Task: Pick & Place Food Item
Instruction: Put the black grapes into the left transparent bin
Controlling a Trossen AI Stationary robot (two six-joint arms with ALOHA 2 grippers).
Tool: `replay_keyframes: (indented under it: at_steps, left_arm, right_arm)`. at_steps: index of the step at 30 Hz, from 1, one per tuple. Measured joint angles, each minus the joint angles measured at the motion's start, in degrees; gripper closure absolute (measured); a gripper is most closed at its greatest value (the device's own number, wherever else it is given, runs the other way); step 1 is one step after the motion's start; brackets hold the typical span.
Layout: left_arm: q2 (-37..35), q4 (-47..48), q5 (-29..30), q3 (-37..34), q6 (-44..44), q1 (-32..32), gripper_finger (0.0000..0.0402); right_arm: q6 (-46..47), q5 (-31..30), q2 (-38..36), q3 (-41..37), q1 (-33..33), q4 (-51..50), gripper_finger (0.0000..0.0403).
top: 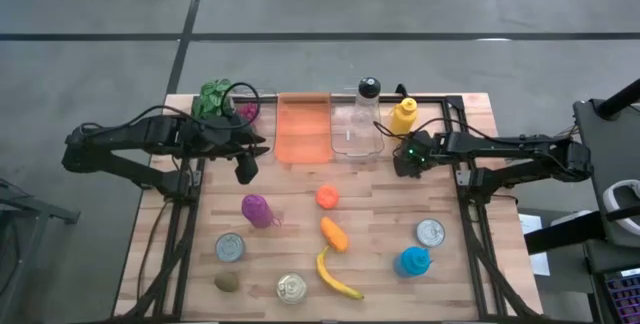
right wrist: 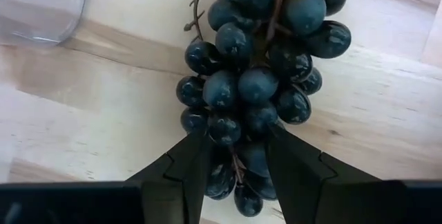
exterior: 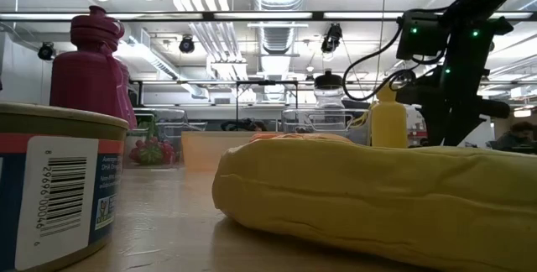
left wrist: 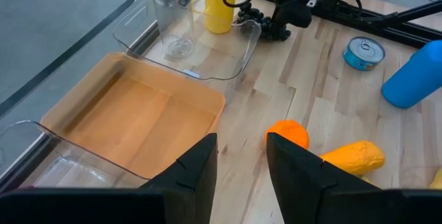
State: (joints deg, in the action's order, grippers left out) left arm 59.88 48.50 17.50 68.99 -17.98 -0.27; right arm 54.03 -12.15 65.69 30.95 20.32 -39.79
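A bunch of dark grapes (right wrist: 255,79) lies on the wooden table beside the clear container (top: 357,132), at the far right. My right gripper (right wrist: 235,141) has come down on it from above, its fingers still part open over the bunch; in the high view the gripper (top: 408,162) covers the grapes. My left gripper (top: 245,172) hangs above the table's left half, near the orange container (top: 302,127). It is open, with nothing between its fingers (left wrist: 200,162). My right gripper holds its two part-open fingers at the bunch's narrow end (right wrist: 226,128), one on each side. The fingers come steeply from above, tipped a little. The bunch rests on the table; its wide end and stem stretch away from the fingers.
A yellow bottle (top: 403,116) and a clear bottle (top: 369,89) stand at the far edge. Nearer lie an orange (top: 327,197), a carrot (top: 334,234), a banana (top: 335,276), a purple bottle (top: 258,210), a blue bottle (top: 413,261), three cans and a kiwi (top: 227,281).
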Motion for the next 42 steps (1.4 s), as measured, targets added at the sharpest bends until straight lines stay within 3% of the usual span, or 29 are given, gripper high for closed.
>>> replay_keyframes:
  at_steps: [7,15,28,33,42]
  left_arm:
    - [0.0,-0.7,0.0,0.0,0.0,0.0,0.0271]
    - [0.0,-0.7,0.0,0.0,0.0,0.0,0.0275]
    - [0.0,-0.7,0.0,0.0,-0.2,0.0,0.0274]
    - [0.0,-0.7,0.0,0.0,-0.2,0.0,0.0274]
    - [0.0,-0.7,0.0,0.0,-0.2,0.0,0.0274]
  right_arm:
    - [2.4,-3.8,0.0,0.0,0.0,0.0,0.0271]
    - [2.6,-3.9,0.0,0.0,0.0,-0.1,0.0289]
    - [4.9,-4.4,0.0,0.0,0.0,-0.3,0.0368]
    - [5.5,-4.5,0.0,0.0,0.0,-0.2,0.0354]
    - [5.6,-4.5,0.0,0.0,0.0,-0.2,0.0286]
